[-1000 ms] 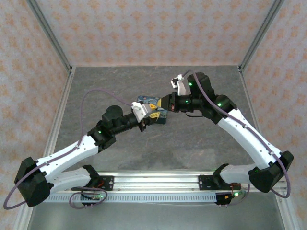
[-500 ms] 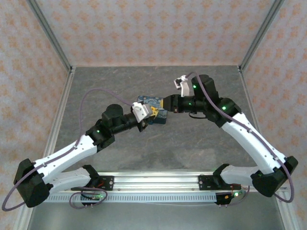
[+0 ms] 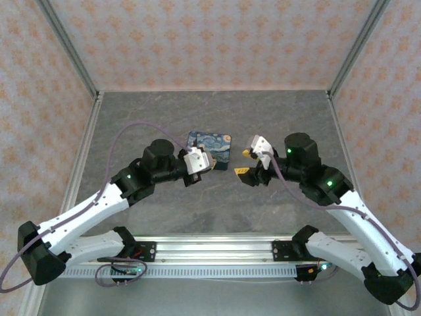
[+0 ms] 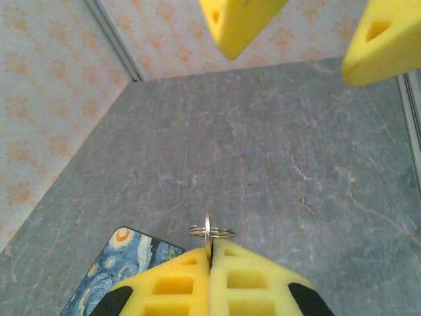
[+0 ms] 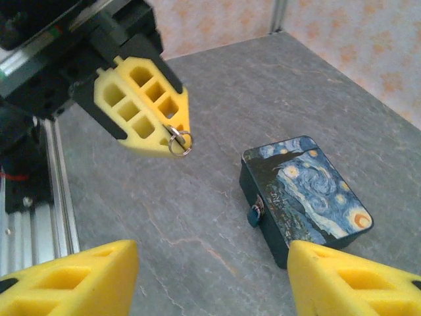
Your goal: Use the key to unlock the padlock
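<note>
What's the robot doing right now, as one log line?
left gripper: shut on key | right gripper: open, apart from box | padlock: at box's side, untouched

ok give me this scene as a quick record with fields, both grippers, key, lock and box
left gripper: shut, pinching a small silver key with its wire ring
right gripper: open, holding nothing
box: rectangular, printed with a blue-and-yellow starry night, lying flat on the grey stone-look table
padlock: tiny, teal-blue, pale metal shackle, at the box's dark side wall, untouched
key to padlock: apart, not inserted
</note>
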You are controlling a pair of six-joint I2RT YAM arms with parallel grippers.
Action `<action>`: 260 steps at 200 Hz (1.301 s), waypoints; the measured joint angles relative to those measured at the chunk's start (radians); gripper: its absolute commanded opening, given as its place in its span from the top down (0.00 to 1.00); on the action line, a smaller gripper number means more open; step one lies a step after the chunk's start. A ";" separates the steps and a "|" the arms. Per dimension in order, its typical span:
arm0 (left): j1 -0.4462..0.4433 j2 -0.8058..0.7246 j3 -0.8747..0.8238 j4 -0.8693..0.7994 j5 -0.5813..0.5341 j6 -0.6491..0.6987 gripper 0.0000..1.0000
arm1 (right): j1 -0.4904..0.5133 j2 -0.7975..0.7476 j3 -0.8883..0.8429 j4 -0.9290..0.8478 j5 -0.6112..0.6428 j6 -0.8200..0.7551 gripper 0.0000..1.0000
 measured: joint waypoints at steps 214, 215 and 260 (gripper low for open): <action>-0.016 0.043 0.010 -0.063 -0.002 0.069 1.00 | 0.096 0.214 0.012 0.098 -0.076 -0.212 0.73; -0.016 0.043 0.010 -0.063 -0.002 0.069 1.00 | 0.096 0.215 0.012 0.098 -0.077 -0.213 0.74; -0.016 0.043 0.010 -0.063 -0.002 0.069 1.00 | 0.096 0.234 0.012 0.099 -0.082 -0.213 0.79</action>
